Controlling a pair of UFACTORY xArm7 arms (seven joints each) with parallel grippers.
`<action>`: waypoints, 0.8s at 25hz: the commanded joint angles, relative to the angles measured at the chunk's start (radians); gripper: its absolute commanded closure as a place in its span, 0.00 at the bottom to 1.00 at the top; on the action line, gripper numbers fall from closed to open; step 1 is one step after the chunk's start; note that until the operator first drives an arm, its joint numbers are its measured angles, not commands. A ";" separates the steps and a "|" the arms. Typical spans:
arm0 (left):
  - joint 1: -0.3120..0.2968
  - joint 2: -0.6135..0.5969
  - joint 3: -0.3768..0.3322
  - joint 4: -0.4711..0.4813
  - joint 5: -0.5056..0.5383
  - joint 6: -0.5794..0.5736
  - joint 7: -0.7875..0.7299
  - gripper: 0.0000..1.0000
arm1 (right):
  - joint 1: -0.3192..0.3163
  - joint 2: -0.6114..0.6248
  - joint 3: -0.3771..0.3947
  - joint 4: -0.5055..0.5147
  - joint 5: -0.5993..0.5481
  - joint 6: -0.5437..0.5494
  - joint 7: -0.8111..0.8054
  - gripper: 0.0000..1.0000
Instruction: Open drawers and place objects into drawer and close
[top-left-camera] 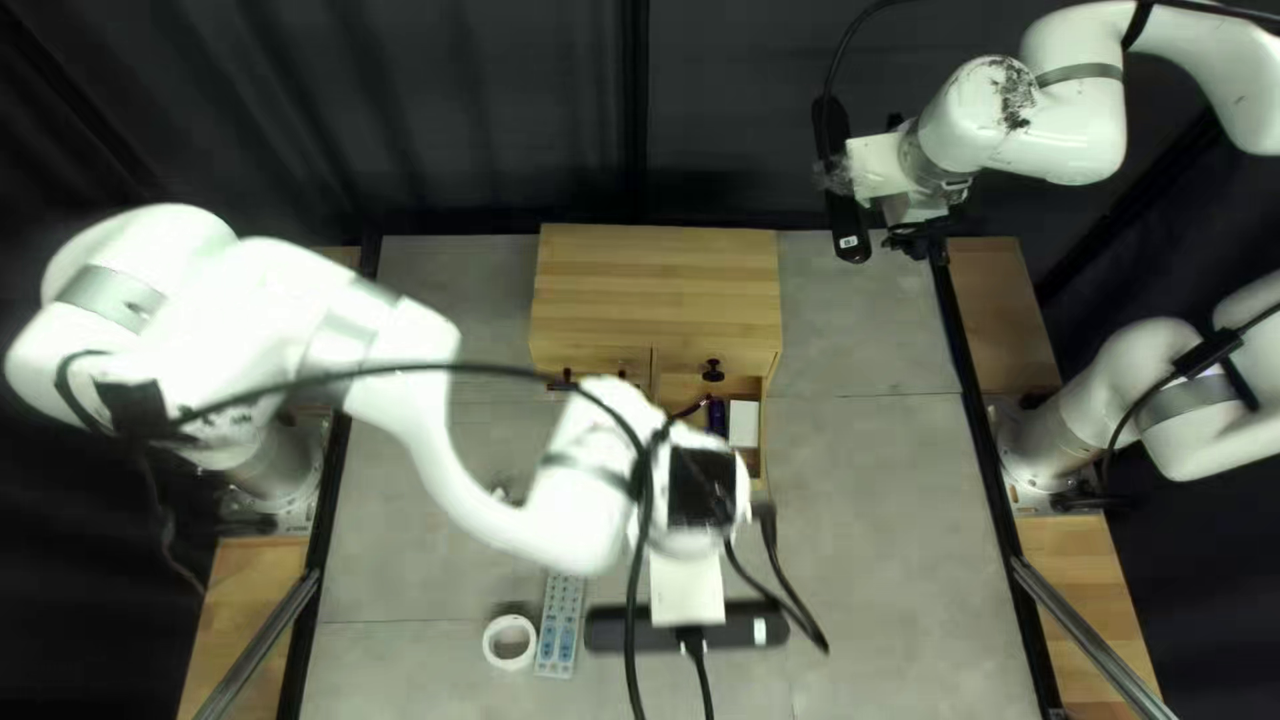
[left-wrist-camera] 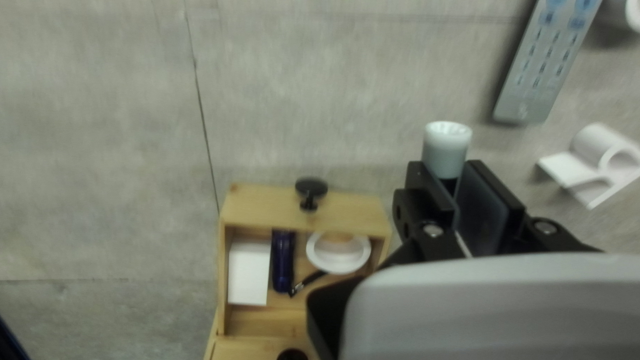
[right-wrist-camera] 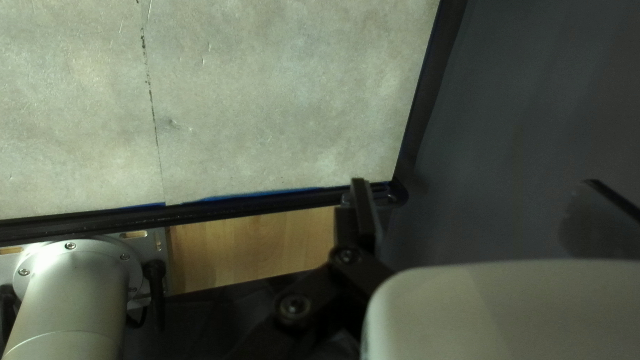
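In the top left view my left gripper (top-left-camera: 687,590) hangs over the near middle, fingers hidden. In the left wrist view that gripper (left-wrist-camera: 460,190) is shut on a pale cylinder (left-wrist-camera: 447,148) with a dark lower part. A low drawer (left-wrist-camera: 353,212) of the wooden cabinet (top-left-camera: 658,287) stands open beside it, holding a white box (left-wrist-camera: 249,272), a dark blue object (left-wrist-camera: 283,260), a white ring-shaped item (left-wrist-camera: 339,252) and a small black item (left-wrist-camera: 309,281). My right gripper (top-left-camera: 918,238) is raised at the far right; the right wrist view shows its fingers wide apart with nothing between.
A grey remote (top-left-camera: 560,624) and a white roll (top-left-camera: 510,642) lie near the table's near edge. A curled white piece (left-wrist-camera: 593,163) is on the table past the left gripper. Black knobs (top-left-camera: 714,370) stick out from the cabinet front, and my left arm crosses above the table.
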 commanded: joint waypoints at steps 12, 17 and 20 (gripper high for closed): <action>0.147 0.026 0.006 -0.068 -0.316 -0.125 0.247 1.00 | 0.000 0.000 0.000 0.000 0.000 0.000 0.000 0.00; 0.161 0.056 0.013 -0.036 -0.314 -0.110 0.270 1.00 | 0.000 0.000 0.000 0.000 0.000 0.000 0.000 0.00; 0.170 0.070 0.012 -0.037 -0.325 -0.129 0.293 1.00 | 0.000 0.000 0.000 0.000 0.000 0.000 0.000 0.00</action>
